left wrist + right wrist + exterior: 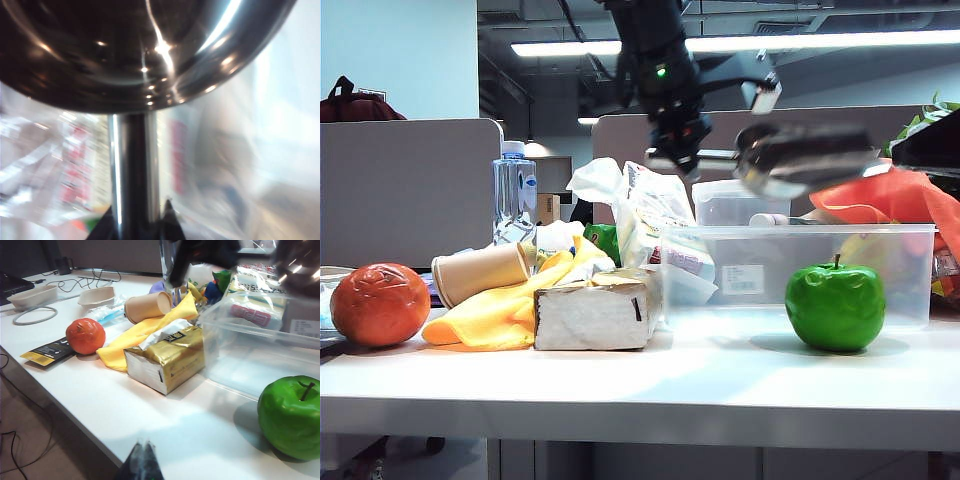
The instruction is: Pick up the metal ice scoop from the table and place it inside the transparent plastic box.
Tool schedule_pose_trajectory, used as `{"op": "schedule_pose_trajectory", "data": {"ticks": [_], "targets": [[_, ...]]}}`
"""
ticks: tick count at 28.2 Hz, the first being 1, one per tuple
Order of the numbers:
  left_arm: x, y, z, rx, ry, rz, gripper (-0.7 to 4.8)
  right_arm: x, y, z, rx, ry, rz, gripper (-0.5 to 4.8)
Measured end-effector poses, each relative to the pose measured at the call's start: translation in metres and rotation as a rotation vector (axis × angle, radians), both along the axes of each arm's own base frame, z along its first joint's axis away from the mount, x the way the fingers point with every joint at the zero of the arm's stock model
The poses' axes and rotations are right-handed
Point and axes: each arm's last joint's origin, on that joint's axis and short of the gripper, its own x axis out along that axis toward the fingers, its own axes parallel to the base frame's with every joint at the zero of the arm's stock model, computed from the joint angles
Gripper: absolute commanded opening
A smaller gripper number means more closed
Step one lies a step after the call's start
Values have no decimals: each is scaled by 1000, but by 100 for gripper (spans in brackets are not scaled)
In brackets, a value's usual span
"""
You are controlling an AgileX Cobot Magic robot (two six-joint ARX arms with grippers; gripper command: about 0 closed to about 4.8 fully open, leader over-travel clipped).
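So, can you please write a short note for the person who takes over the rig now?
Left hand: shut on the scoop handle, holding it in the air above the clear box.
Right hand: shut and empty, in the air near the table front edge.
Done: scoop picked up from the table.
Left: lower it into the box, open the hand, pull back. The green apple stands in front of the box.
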Motion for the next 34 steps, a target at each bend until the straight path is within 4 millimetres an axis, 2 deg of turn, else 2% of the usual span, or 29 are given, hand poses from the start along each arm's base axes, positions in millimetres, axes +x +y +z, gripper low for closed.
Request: {"op": "schedule_pose_trajectory", "data": {"ticks": [5,14,18,19,20,22,24,27,31,34], "targets": [[9,-3,2,-60,-50,-90,-6,0,0,0,0,0,-3,-1],[17,-6,-35,38,51,-72,-6,0,0,0,0,0,-2,-1],[20,-6,-42,50,62,-66,-5,0,0,0,0,0,-3,-1],[20,-6,-42,50,62,-65,7,0,0,0,-1,0,-3,-1],[20,-6,-42,50,62,-66,41,0,0,0,0,0,-3,-1],[20,-7,-42,48,60,-66,166,0,0,0,0,0,-3,-1],[20,-6,-42,46,61,-64,220,0,0,0,0,0,-5,-1],[22,-5,-41,41,54,-59,226,0,0,0,0,0,-6,-1],[22,-5,-41,45,48,-48,282,2,-2,0,0,0,-29,-1],[22,-4,-41,58,37,-29,283,5,-6,0,-1,0,-78,-1]]}}
